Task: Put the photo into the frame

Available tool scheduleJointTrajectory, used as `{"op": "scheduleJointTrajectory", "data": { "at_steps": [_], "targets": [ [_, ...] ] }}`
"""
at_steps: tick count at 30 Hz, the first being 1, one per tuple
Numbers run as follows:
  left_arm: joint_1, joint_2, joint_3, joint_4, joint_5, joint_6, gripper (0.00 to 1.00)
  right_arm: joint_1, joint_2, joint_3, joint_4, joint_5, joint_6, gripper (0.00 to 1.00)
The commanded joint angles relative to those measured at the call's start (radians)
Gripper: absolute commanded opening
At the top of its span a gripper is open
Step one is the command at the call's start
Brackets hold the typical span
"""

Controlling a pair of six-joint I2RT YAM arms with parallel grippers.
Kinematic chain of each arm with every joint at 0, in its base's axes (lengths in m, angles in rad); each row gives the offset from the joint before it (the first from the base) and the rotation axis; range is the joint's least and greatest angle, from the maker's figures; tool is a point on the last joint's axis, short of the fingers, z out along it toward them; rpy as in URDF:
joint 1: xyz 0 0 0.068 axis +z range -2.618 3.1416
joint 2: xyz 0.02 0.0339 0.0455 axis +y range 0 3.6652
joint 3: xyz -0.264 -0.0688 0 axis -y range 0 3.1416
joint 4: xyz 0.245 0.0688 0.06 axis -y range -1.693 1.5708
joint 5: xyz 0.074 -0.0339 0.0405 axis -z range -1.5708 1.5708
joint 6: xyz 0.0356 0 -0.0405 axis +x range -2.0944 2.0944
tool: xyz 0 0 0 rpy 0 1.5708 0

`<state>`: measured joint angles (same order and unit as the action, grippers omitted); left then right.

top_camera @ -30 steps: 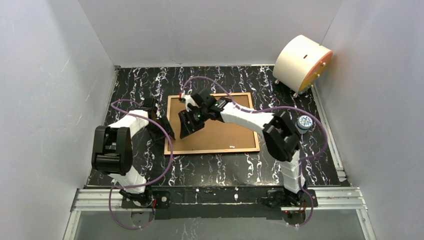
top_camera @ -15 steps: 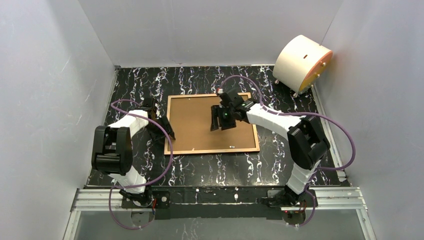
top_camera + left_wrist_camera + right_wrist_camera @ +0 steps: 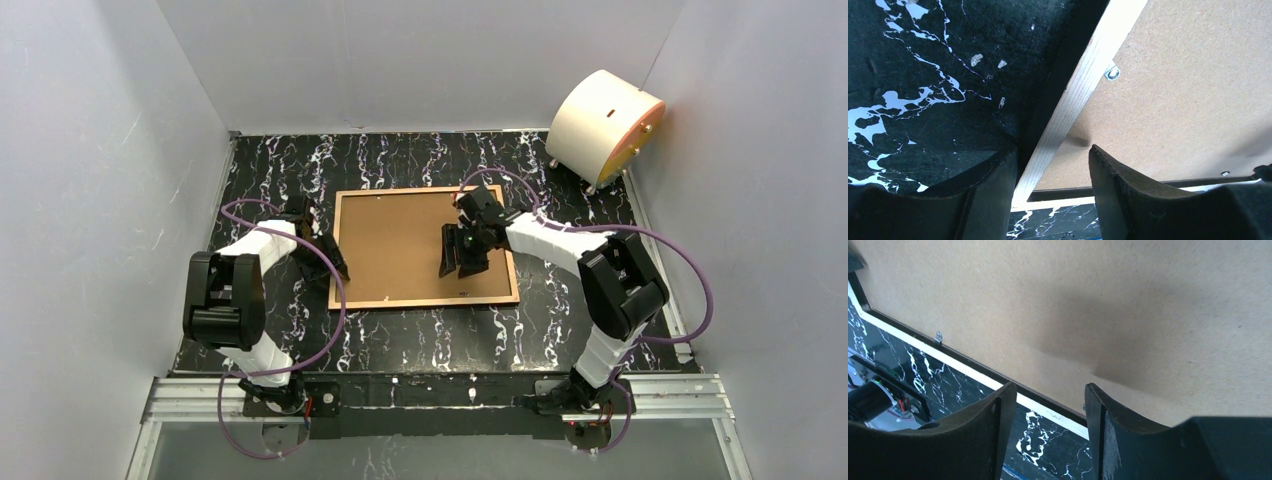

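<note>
Black marbled table (image 3: 400,340) bears one frame (image 3: 420,189) at centre, brown backing board (image 3: 395,245) uppermost. Two grippers, both parted and empty: left gripper (image 3: 333,262) straddles the frame's left rail, right gripper (image 3: 458,268) hangs over the board's right part.

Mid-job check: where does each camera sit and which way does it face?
Top external: fixed above and behind the arm bases, looking down at the table and the frame; the left arm and right arm show.
Left wrist: on the left gripper, looking down at the frame's left rail; its open fingers straddle it.
Right wrist: on the right gripper, looking over the backing board toward the frame's near rail; open fingers show.
Shared: both wrist views show the backing board and frame.
</note>
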<state>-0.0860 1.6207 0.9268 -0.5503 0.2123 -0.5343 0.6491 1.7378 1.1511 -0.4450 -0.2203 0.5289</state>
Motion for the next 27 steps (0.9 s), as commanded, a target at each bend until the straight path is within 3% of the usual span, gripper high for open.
{"op": "scheduleJointTrajectory", "data": {
  "at_steps": [1, 18, 27],
  "targets": [
    [0.002, -0.011, -0.004, 0.02, 0.024, 0.001, 0.51, 0.003, -0.041, -0.059, 0.017, -0.053, 0.029, 0.61],
    [0.001, 0.003, -0.003, 0.027, 0.023, -0.001, 0.51, 0.003, -0.04, -0.14, -0.007, -0.131, -0.015, 0.59],
    [0.002, -0.002, -0.009, 0.026, 0.019, -0.001, 0.51, 0.003, -0.042, -0.144, -0.092, -0.05, -0.049, 0.58]
  ]
}}
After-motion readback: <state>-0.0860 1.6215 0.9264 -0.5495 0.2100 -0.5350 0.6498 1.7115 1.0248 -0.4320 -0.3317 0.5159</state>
